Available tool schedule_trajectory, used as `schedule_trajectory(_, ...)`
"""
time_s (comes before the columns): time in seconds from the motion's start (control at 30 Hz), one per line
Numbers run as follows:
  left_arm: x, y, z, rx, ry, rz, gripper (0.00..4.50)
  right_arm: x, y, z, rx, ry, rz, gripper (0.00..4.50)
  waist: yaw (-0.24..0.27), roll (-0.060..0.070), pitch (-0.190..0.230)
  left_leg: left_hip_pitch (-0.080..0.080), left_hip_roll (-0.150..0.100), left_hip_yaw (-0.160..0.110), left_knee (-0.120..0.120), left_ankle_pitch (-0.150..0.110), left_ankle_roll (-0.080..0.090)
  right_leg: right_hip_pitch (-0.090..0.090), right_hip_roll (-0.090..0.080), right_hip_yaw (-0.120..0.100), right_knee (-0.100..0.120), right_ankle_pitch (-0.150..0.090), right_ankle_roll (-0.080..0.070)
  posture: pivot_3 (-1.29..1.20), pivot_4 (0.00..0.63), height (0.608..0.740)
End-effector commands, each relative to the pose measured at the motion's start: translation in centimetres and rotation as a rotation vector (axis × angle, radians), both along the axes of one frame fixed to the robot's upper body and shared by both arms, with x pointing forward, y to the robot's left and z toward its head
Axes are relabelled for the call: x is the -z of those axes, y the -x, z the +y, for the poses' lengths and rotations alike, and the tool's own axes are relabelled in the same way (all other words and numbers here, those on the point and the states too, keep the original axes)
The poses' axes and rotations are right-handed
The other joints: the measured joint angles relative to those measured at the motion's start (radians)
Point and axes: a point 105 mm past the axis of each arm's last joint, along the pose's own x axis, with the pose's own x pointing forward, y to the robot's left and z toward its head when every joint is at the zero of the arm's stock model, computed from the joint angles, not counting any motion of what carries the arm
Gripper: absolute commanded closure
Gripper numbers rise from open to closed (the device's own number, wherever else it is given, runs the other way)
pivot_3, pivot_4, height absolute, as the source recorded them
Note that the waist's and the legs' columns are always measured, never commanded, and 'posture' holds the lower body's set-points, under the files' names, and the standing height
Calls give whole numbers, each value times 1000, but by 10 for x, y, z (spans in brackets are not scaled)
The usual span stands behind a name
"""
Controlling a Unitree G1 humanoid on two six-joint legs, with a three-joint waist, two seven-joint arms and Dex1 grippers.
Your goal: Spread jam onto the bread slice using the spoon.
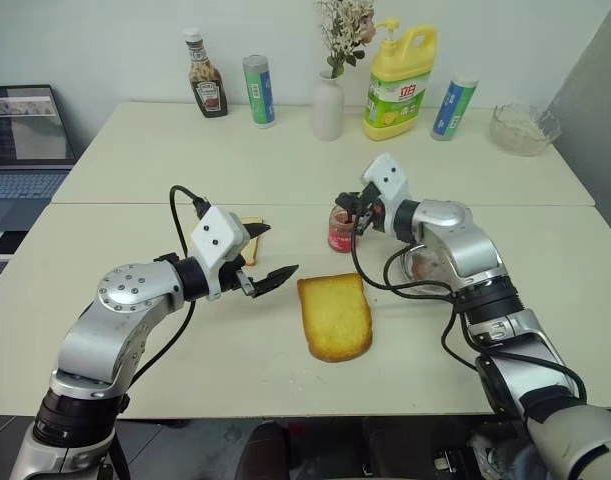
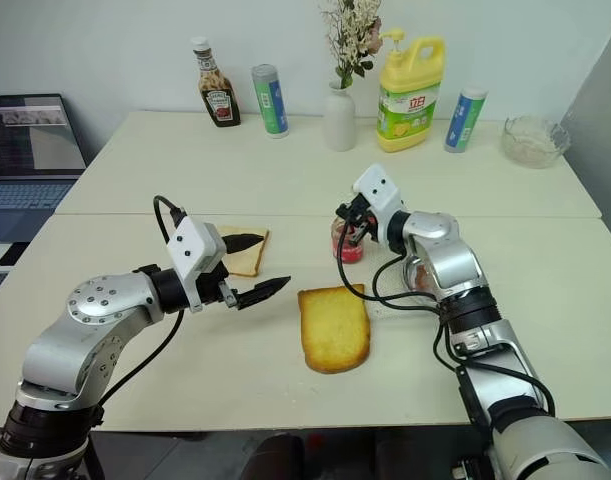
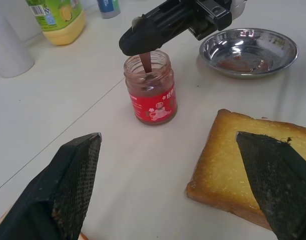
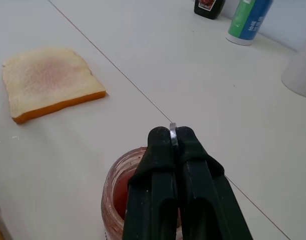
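Dark red jam [image 3: 150, 85] in its small clear glass jar is sitting at twelve o'clock of the thick golden toasted bread slice [image 1: 334, 315]. The right gripper [image 3: 142, 40] is pinching the slim silver spoon [image 3: 146, 62], which is dipping into the jar, while the left gripper [image 1: 268, 257] is hovering wide open, empty, at nine o'clock of the slice

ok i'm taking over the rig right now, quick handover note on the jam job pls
Right gripper: shut on the spoon, its end dipped into the jam jar.
Left gripper: open, holds nothing, hovering left of the bread slice.
Bread slice lies flat on the table, in front of the jar, no jam on it yet.
Steel dish sits right of the jar.
Left: lift a spoonful out, carry it to the slice, spread.
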Motion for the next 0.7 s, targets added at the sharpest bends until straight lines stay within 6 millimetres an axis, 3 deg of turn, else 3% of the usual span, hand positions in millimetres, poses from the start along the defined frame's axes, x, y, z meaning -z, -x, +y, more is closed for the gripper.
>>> schedule_trajectory(0.03,-4,1,-3,15,2,-35,0,7,6,6,-18,-42,79,4489,-1,0,0,0,0,0,0,0,0,0,0,0,0,0,0,0,150,740)
schedule_trajectory(0.37,-2,1,-1,10,-5,-36,0,17,0,4,64,-169,183,4489,-4,0,0,3,0,1,0,0,0,0,0,1,5,0,0,0,150,740)
schedule_trajectory(0.7,0,0,-1,15,-16,-39,0,9,-5,-2,121,-323,257,4489,-8,0,0,5,0,1,0,0,0,2,1,2,6,0,0,0,150,740)
